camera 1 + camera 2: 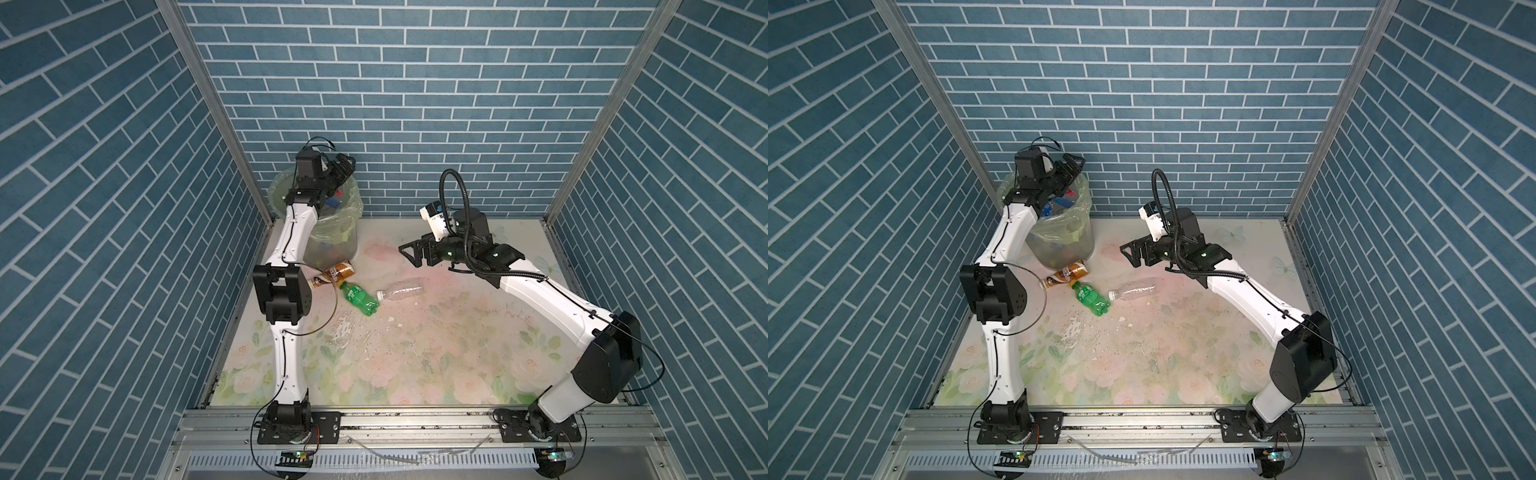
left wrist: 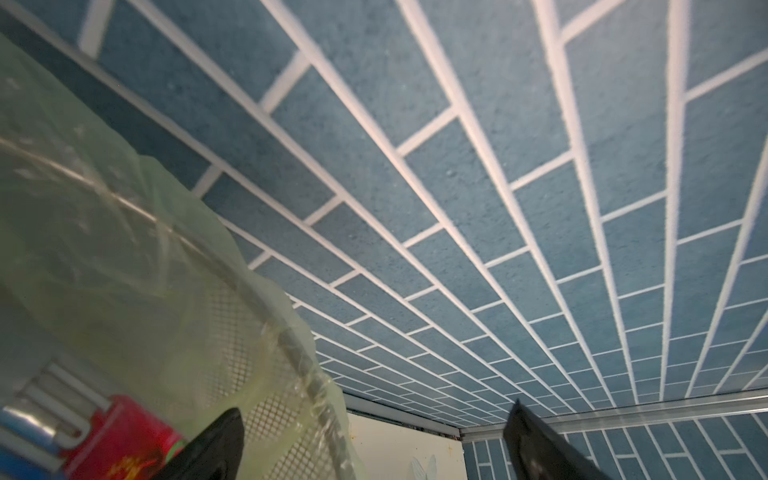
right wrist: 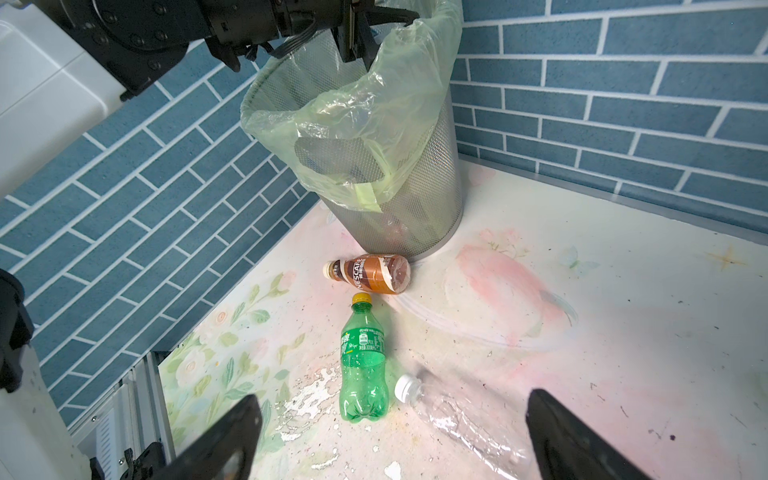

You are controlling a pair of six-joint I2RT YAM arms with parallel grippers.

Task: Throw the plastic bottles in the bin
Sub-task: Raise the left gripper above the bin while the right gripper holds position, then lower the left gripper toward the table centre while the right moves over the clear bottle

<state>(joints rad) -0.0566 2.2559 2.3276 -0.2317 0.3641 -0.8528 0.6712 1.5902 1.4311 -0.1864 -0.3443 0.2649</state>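
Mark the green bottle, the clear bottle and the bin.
green bottle (image 3: 362, 361), right wrist view, middle of its body.
clear bottle (image 1: 403, 289), in a top view, mid-body.
bin (image 3: 432, 208), right wrist view, bare mesh wall.

1. Bench (image 1: 457, 332): floral-print top, scuffed, paint flaking.
2. Mesh bin (image 1: 332, 245): upright, far left corner.
3. Nescafé bottle (image 3: 368, 274): on its side, just beside bin foot.
4. Green bottle (image 3: 361, 361): lying, yellow cap near Nescafé bottle.
5. Clear bottle (image 1: 401, 289): lying, white cap near green bottle's base.
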